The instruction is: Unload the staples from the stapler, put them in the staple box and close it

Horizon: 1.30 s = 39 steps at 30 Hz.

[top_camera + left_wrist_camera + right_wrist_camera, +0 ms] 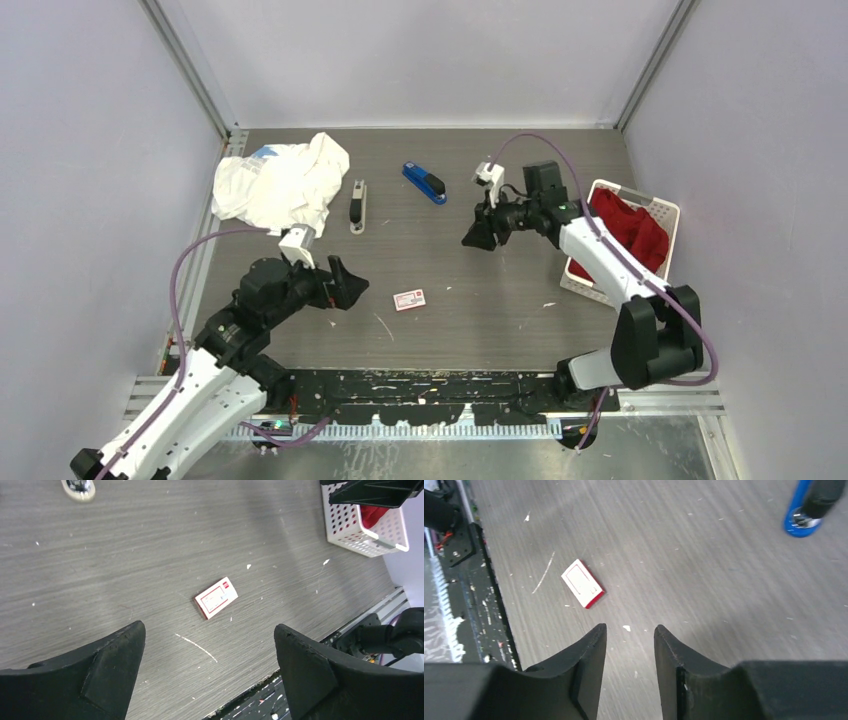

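Note:
A grey-and-black stapler (357, 207) lies closed at the back left; its tip shows in the left wrist view (79, 487). A blue stapler (424, 182) lies to its right, also in the right wrist view (806, 510). I cannot make out any staple strips; a thin pale line (196, 647) on the table could be a strip or a scratch. My left gripper (345, 283) (209, 626) is wide open and empty, left of a red-and-white card box (410, 299) (216, 597). My right gripper (478, 235) (630, 627) is partly open and empty, hovering near the blue stapler.
A crumpled white cloth (280, 180) lies at the back left. A white perforated basket (664, 212) holding a red cloth (630, 228) stands at the right. The card box also shows in the right wrist view (582, 583). Small white flecks dot the table.

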Motion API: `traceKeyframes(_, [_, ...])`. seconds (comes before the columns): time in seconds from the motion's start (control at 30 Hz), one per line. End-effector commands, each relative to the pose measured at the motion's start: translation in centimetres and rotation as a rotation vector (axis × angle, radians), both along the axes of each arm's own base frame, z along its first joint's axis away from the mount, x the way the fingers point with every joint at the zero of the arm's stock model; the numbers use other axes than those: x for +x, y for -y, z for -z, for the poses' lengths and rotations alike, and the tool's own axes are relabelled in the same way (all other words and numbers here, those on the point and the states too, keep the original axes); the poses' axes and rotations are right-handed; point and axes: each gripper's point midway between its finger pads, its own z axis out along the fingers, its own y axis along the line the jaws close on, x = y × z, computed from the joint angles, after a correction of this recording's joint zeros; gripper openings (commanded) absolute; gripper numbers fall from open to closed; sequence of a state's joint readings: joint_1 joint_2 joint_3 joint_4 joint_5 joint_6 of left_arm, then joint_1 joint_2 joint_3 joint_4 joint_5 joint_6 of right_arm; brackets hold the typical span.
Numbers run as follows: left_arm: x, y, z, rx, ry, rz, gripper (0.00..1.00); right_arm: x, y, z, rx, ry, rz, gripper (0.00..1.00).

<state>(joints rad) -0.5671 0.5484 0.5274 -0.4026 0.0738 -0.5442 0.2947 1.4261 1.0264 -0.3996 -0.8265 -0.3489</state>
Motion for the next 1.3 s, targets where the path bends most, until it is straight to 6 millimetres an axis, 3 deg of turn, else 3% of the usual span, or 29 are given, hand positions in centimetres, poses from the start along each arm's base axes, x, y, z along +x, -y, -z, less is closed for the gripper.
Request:
traceKeyframes(0.0, [0.3, -0.4, -4.4, -0.006, 0.101, -0.002, 1.0, 1.1, 1.8, -6.0, -0.018, 0.257, 0.005, 0.51])
traceKeyframes(0.07, [0.2, -0.4, -5.6, -0.004, 0.118, 0.012, 1.0, 1.5, 2.7, -8.1, -0.04, 0.366, 0.041, 0.66])
traceKeyframes(0.17, [0.0, -0.2, -7.3, -0.005, 0.135, 0.037, 0.99, 2.2, 4.3, -11.6, -0.063, 0.519, 0.124, 0.97])
traceKeyframes(0.2, [-0.2, 0.0, -8.1, -0.021, 0.137, 0.05, 0.99, 2.4, 4.8, -13.1, -0.063, 0.552, 0.154, 1.0])
traceKeyframes(0.33, [-1.1, 0.5, -12.4, -0.11, 0.217, 0.082, 0.99, 4.2, 7.0, -18.5, 0.023, 0.458, 0.456, 1.0])
traceKeyframes(0.43, [-1.1, -0.4, -13.8, -0.105, 0.254, 0.043, 0.99, 3.2, 6.8, -20.8, 0.08, 0.45, 0.459, 1.0])
traceKeyframes(0.7, [-2.3, -0.8, -16.7, -0.1, 0.283, 0.073, 0.99, -0.4, 5.7, -23.8, 0.141, 0.473, 0.342, 1.0])
traceKeyframes(1.03, [-3.8, -1.6, -20.1, -0.1, 0.342, 0.097, 1.0, -2.2, 7.3, -30.3, 0.253, 0.484, 0.511, 1.0])
traceKeyframes(1.27, [-4.7, -1.9, -21.2, -0.113, 0.365, 0.109, 0.99, -3.1, 7.8, -31.2, 0.255, 0.507, 0.528, 1.0])
